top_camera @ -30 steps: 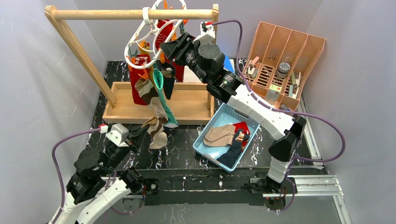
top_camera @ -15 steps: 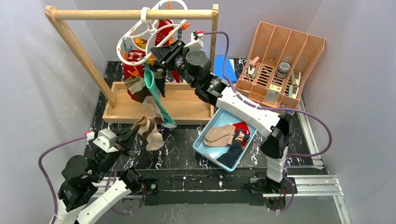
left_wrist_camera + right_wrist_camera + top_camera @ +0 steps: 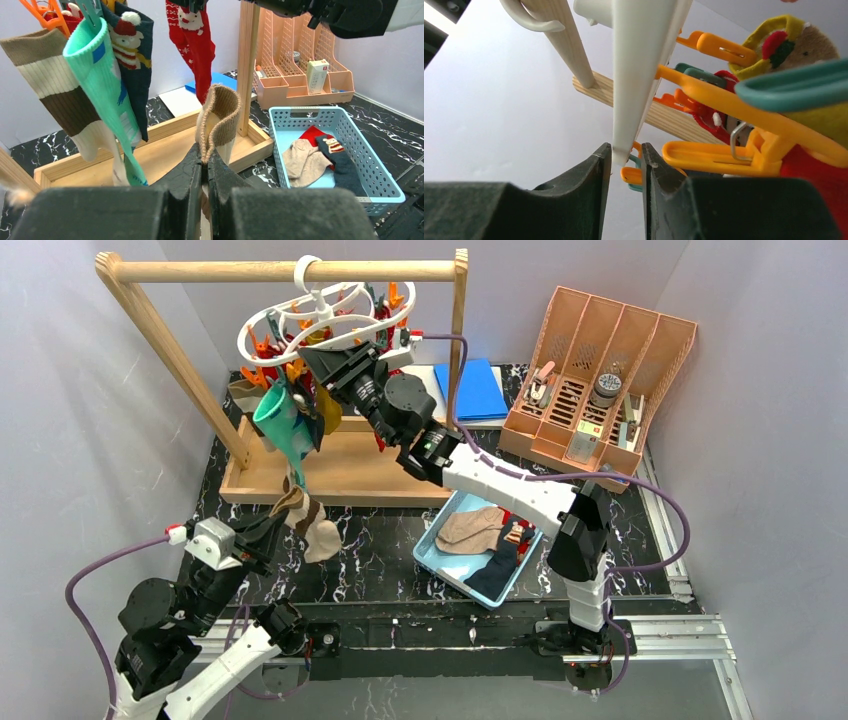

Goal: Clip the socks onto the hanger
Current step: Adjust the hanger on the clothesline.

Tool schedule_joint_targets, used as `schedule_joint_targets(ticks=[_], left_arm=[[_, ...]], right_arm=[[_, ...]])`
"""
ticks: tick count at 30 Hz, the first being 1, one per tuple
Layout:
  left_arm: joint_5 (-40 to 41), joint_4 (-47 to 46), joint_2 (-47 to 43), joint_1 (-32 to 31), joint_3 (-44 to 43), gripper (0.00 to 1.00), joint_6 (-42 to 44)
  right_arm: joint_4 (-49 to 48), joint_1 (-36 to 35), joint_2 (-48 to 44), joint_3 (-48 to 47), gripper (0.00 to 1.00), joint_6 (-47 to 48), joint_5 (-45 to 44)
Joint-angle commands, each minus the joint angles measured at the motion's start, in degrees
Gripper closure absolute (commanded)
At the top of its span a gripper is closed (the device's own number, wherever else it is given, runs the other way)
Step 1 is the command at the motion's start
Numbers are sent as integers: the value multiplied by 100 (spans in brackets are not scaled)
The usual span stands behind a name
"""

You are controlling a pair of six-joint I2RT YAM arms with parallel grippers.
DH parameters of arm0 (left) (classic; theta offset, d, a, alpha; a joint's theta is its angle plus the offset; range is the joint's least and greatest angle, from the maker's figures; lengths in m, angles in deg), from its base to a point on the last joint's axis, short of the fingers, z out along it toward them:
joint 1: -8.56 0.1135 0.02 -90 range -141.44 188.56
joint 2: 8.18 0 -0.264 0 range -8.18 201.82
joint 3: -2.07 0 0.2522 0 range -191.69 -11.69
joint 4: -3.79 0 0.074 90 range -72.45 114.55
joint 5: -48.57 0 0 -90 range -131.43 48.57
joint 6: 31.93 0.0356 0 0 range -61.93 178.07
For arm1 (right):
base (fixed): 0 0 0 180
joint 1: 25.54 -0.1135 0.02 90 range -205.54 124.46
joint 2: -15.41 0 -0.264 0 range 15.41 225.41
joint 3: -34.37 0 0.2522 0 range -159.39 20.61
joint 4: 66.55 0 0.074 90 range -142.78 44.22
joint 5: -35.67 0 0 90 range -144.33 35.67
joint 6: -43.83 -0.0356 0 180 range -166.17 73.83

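The white ring hanger (image 3: 325,315) hangs by its hook from the wooden rail, with orange and teal clips. A teal sock (image 3: 280,420), a navy sock, a red sock and a striped beige and brown sock (image 3: 55,80) hang from it. My right gripper (image 3: 316,358) is shut on the hanger's white rim (image 3: 639,75), fingers either side of it (image 3: 625,152). My left gripper (image 3: 280,523) is shut on the cuff of a tan and brown sock (image 3: 220,117) and holds it up below the hanger (image 3: 205,160). Beige, red and navy socks (image 3: 470,530) lie in the blue basket (image 3: 440,562).
The light wooden rail frame (image 3: 290,271) stands on a wooden tray base (image 3: 390,465) at the back. A peach desk organizer (image 3: 600,380) is at the back right. A blue pad (image 3: 475,390) lies beside it. The basket sits at front centre.
My right gripper has moved left with the hanger, tipping the ring flatter and swinging the hung socks left. My left arm has drawn back to the left, still holding the tan sock.
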Motion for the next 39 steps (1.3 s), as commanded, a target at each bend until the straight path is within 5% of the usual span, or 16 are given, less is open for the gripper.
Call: schedule_joint_targets(ticks=[1,7,12,26,33,39], left_arm=[[110,-107,161,-9,-155,100,56],[229,-107,226,-9,-206,100,127],[307,-111,260,-9,-243,100,194],[145,-524,487,-9,34,100,272],[63,-1019,699,-9,291,100,243],[-89,-1368,909,-10,413,100,141]], right_arm=[[-908,-185,201,58,62,-171,-221],[-1163,-271,728,-371,59,-352,-296],[-1271,-284,748,-368,37,-222,203],[145,-342,-1973,2174,9,887,913],[858,-343,-3226,2668,9,1715,576],[1589,172,-3233,1769,12,2285,243]])
